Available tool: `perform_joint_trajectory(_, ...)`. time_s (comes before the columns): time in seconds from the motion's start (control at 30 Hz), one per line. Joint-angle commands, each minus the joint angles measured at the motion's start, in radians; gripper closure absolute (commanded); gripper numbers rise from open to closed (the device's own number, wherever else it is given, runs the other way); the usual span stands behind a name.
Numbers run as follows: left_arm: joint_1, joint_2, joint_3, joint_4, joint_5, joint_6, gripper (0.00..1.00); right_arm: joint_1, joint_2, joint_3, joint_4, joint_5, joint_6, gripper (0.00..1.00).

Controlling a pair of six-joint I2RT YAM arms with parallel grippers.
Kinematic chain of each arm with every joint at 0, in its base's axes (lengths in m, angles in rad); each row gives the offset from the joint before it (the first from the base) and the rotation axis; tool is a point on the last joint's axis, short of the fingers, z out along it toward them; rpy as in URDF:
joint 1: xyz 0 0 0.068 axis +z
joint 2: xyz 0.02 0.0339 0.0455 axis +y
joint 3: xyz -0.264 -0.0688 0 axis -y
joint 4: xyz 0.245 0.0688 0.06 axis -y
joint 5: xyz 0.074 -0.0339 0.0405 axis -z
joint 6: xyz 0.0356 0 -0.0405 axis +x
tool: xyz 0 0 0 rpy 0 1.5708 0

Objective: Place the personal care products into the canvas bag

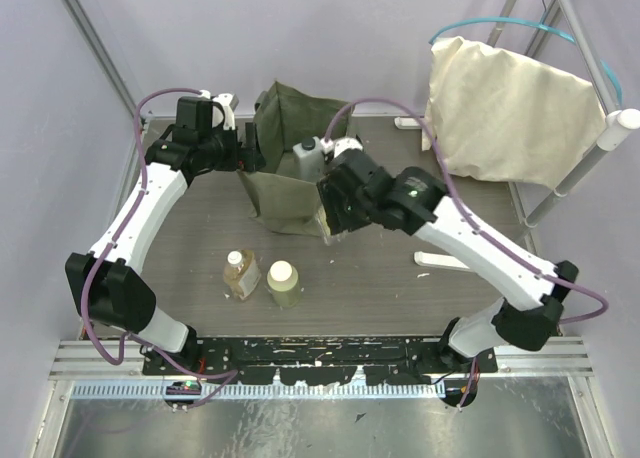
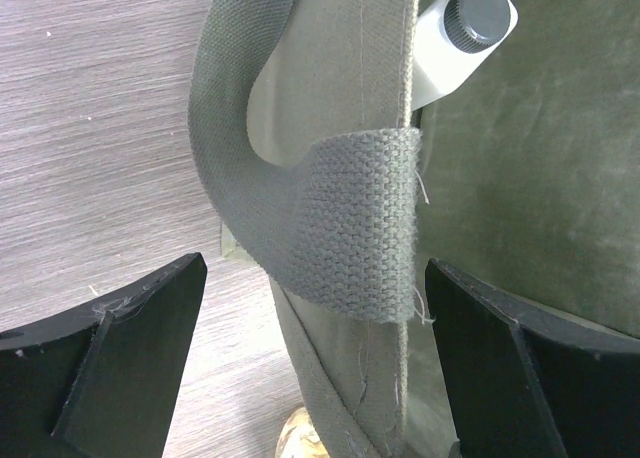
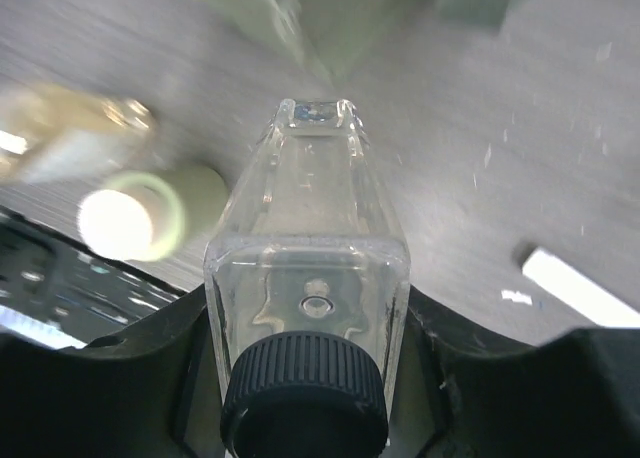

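Two white arms here, left arm (image 1: 135, 218) and right arm (image 1: 490, 253), each with chunky black joints. Purple cable (image 1: 603, 302) snakes along both. Small green light (image 1: 413, 191) glowing on the right wrist. Fingers (image 2: 110, 358) matte black, wedge-shaped.

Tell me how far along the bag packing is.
One done: the white bottle sits inside the canvas bag. In hand: the right gripper holds the clear bottle. To go: the amber bottle and yellow-green bottle stand on the table.
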Motion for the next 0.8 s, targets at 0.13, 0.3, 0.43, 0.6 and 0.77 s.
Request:
perform_joint_trajectory(0.13, -0.003, 0.012, -0.006, -0.025, -0.015, 0.035, 0.02, -0.001, -0.073, 0.331, 0.218, -0.034, -0.109, 0.99)
perform_joint_trajectory(0.3, -0.003, 0.014, -0.010, -0.016, 0.008, 0.028, 0.02, -0.058, -0.039, 0.332, 0.420, -0.093, -0.185, 0.99)
perform_joint_trajectory(0.43, -0.003, 0.007, -0.018, -0.010, 0.018, 0.020, 0.02, -0.148, 0.082, 0.511, 0.482, -0.208, -0.236, 0.99)
perform_joint_trajectory(0.6, -0.003, 0.006, -0.027, -0.001, 0.022, 0.018, 0.02, -0.241, 0.236, 0.645, 0.518, -0.256, -0.293, 0.99)
perform_joint_trajectory(0.77, -0.003, 0.006, -0.026, -0.001, 0.030, 0.009, 0.02, -0.298, 0.468, 0.904, 0.462, -0.286, -0.300, 0.99)
